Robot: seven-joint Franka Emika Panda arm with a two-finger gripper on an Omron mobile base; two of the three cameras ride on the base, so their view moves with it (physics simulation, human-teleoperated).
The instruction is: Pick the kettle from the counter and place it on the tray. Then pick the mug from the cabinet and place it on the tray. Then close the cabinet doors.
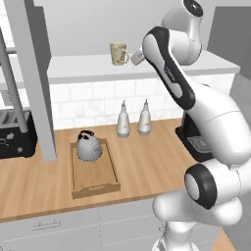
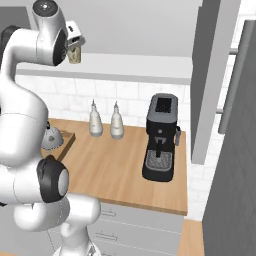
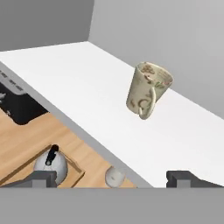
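On the white cabinet shelf (image 1: pixel 73 66) the mug (image 1: pixel 118 53) stands upright, its handle facing the open hand (image 3: pixel 111 178), which hovers near but apart from it. With the kettle (image 1: pixel 88 146) already on the tray (image 1: pixel 100 176), fetching the mug is the step in hand; next the hand likely needs to reach forward and close around the mug.

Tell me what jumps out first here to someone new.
The big white arm reaching up to the open cabinet's shelf, gripper with jaws wide, just short of the mug standing there. Below, the kettle already sits at the far end of the tray on the counter, with two bottles behind.
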